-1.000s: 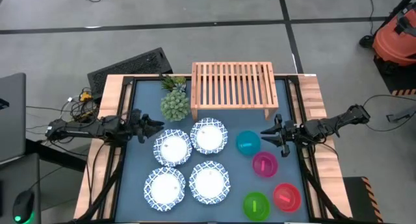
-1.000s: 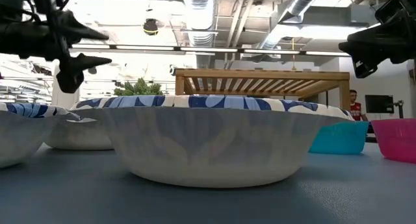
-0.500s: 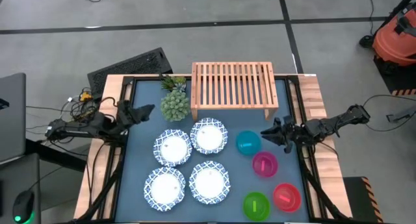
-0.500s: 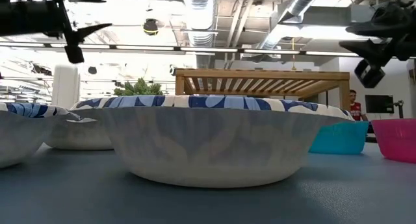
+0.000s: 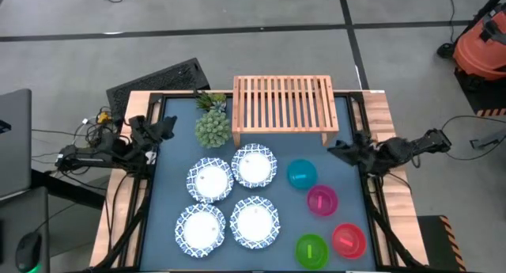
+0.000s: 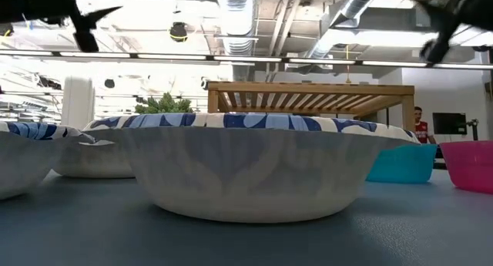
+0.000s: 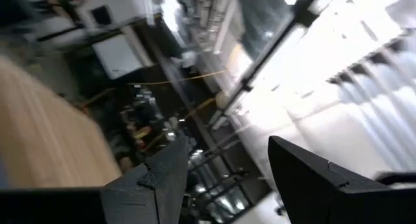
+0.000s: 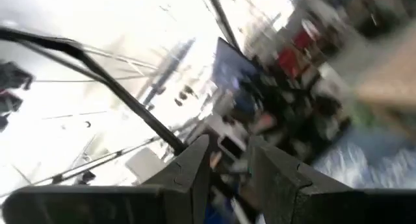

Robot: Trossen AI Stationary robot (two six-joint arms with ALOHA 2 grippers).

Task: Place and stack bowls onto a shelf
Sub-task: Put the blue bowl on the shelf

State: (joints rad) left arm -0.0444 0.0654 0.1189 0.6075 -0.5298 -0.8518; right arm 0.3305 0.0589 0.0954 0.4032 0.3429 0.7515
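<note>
Four blue-and-white patterned bowls (image 5: 209, 180) (image 5: 254, 165) (image 5: 200, 228) (image 5: 254, 222) sit upright on the dark table mat. To their right stand the teal (image 5: 301, 174), magenta (image 5: 322, 200), red (image 5: 348, 240) and green (image 5: 311, 250) bowls. The wooden shelf (image 5: 282, 103) stands on its legs at the far edge. My left gripper (image 5: 164, 128) (image 7: 227, 143) hangs over the left border, tipped upward and open, with nothing between its fingers. My right gripper (image 5: 338, 149) (image 8: 229, 143) hangs over the right border, also tipped upward and open on nothing.
A green spiky plant (image 5: 212, 124) stands left of the shelf, behind the patterned bowls. The wooden table border (image 5: 136, 107) frames the mat. In the low view the nearest patterned bowl (image 6: 246, 166) fills the foreground, with the shelf (image 6: 308, 96) behind it.
Both grippers have risen and tipped their fingers upward, each drawing back toward its own side of the table. The right gripper has also rolled about its own axis. The bowls and the shelf have stayed where they were.
</note>
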